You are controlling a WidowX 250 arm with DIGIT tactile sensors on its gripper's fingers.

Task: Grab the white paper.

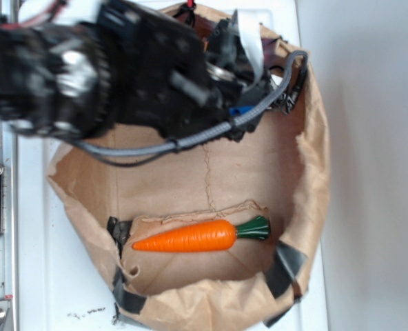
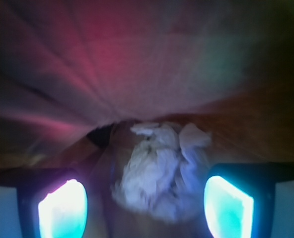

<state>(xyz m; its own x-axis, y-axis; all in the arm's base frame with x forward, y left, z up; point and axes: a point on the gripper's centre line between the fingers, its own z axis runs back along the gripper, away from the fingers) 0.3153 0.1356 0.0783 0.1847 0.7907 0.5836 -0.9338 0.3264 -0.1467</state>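
A small off-white wad of crumpled paper point(image 2: 159, 166) lies between the two glowing fingertips point(image 2: 62, 210) of the black pincer point(image 2: 146, 208), seen from the wrist view. The pincer is open, its jaws standing apart on either side of the wad, not touching it. Blurred brown paper fills the view behind the wad. From the exterior view, the black robot arm point(image 1: 121, 69) reaches into the far end of a large brown paper bag point(image 1: 314, 179) lying on a white bench point(image 1: 52, 276), hiding the wad. An orange plastic carrot point(image 1: 190, 236) with a green top lies at the bag's near end.
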